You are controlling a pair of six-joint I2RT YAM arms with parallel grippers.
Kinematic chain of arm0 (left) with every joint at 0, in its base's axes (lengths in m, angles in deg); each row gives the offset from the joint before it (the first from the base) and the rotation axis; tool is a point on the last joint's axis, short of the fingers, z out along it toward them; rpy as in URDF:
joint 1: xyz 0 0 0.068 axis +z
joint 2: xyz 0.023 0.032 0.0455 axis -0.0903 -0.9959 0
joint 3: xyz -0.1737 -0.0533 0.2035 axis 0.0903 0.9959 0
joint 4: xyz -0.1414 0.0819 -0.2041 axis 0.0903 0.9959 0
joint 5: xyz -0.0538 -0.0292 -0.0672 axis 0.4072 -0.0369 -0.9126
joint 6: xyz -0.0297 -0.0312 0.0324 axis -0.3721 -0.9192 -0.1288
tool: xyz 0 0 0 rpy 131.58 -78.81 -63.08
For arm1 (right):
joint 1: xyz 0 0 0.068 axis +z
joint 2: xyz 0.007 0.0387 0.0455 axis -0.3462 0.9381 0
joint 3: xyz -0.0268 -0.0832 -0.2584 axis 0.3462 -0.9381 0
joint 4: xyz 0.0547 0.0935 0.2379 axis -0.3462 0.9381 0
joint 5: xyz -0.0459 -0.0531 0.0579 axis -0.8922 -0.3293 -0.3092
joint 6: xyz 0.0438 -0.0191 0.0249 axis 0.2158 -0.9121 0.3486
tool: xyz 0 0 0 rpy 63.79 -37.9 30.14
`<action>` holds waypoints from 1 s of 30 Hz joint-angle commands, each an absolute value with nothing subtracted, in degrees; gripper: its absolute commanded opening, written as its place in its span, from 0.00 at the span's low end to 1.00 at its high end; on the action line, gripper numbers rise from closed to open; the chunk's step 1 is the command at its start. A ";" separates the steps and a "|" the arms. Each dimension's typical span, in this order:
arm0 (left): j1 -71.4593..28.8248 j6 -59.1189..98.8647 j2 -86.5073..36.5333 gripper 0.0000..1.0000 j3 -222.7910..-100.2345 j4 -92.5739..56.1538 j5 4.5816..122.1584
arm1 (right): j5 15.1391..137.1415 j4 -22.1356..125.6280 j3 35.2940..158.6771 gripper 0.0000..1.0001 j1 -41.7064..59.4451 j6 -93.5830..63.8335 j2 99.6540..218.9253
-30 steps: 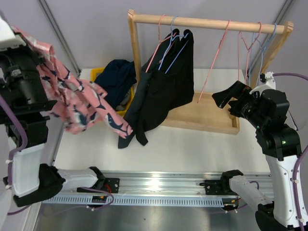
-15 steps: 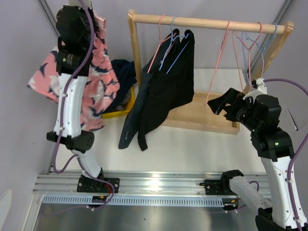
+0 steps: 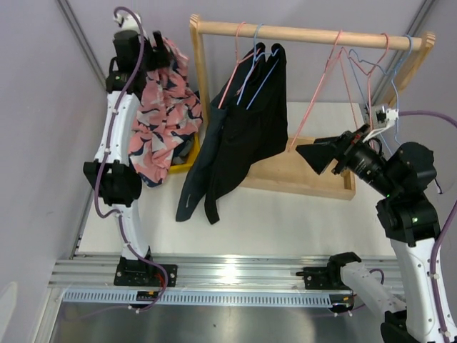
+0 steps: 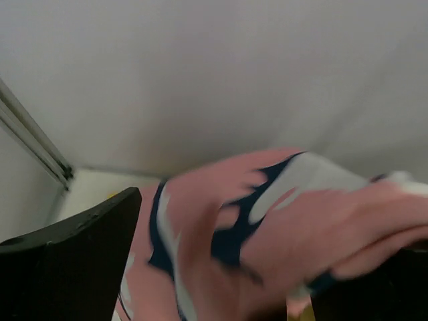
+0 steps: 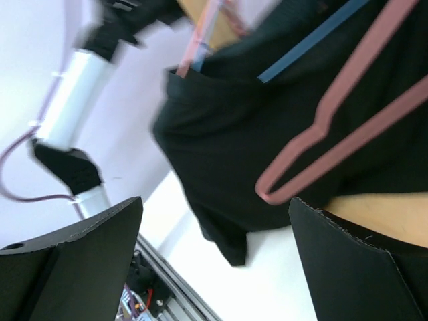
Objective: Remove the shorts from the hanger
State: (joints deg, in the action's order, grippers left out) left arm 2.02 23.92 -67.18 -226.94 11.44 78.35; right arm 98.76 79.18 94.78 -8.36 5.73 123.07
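The pink patterned shorts (image 3: 166, 118) hang loose below my left gripper (image 3: 158, 54), which is raised at the back left over the yellow bin (image 3: 187, 161). In the left wrist view the shorts (image 4: 267, 221) are a blur between the wide-apart jaws of my left gripper (image 4: 227, 284), which is open. Black shorts (image 3: 246, 121) hang on hangers on the wooden rack (image 3: 307, 32). My right gripper (image 3: 321, 153) is open, just right of them, beside an empty pink hanger (image 3: 318, 100). The right wrist view shows my right gripper (image 5: 214, 267), the black shorts (image 5: 221, 134) and the pink hanger (image 5: 348, 127) ahead.
Several empty pink and blue hangers (image 3: 368, 68) hang at the rack's right end. The rack's wooden base (image 3: 307, 177) lies under my right gripper. A metal rail (image 3: 228, 275) runs along the near table edge.
My left arm swung from the far left down to the back over the yellow bin and its jaws opened; the pink shorts now hang lower. My right gripper moved left towards the black shorts.
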 commanded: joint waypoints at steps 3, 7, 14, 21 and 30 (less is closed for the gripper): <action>1.49 16.69 -59.57 0.99 -207.63 11.67 75.32 | 99.98 72.24 106.23 0.99 -2.61 5.56 132.24; -0.35 16.95 -45.94 0.99 -190.62 8.07 78.22 | 89.80 77.76 119.93 0.99 6.45 1.52 143.49; -3.34 18.36 -23.08 0.99 -168.19 10.16 78.84 | 80.47 82.00 138.06 0.98 10.86 -1.04 160.55; -5.89 16.25 1.17 0.99 -146.50 13.77 78.05 | 74.31 79.37 140.79 0.92 11.56 -2.09 167.85; -6.59 17.39 15.88 0.99 -136.18 14.65 79.28 | 71.23 77.52 143.60 0.68 13.67 -1.83 174.01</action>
